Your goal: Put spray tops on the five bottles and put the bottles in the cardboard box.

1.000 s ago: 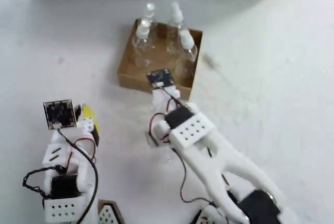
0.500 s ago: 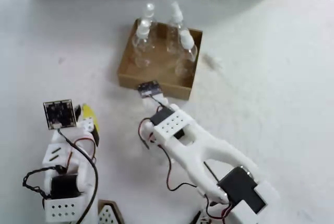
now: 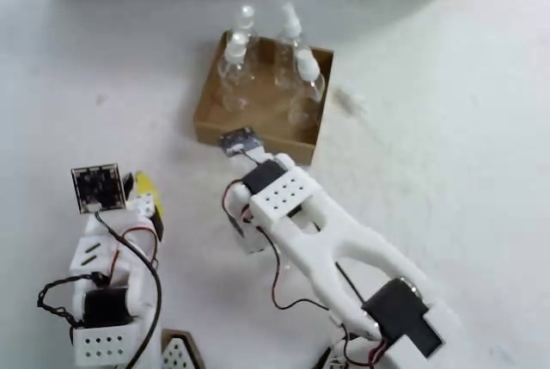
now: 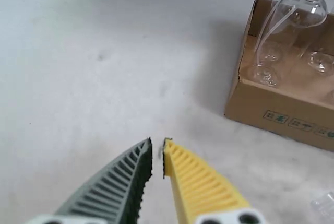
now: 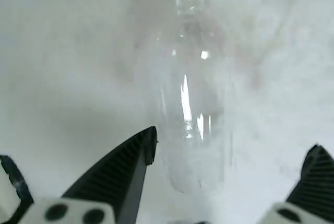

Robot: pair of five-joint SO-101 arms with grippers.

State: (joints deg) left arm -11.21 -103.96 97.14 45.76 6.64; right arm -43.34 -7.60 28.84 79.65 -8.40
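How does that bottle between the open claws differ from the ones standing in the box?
The loose bottle appears to lie flat on the table; the boxed bottles stand upright in the cardboard box. The loose bottle's threaded neck is bare; the boxed bottles wear white spray tops. All are clear plastic.

The right arm (image 3: 322, 231) lies stretched toward the cardboard box (image 3: 215, 128), its wrist just short of the near wall, and the right pincer (image 5: 229, 156) is spread wide. The left arm (image 3: 107, 283) sits folded well back from the box, the left pincer (image 4: 157, 153) closed to a bare sliver
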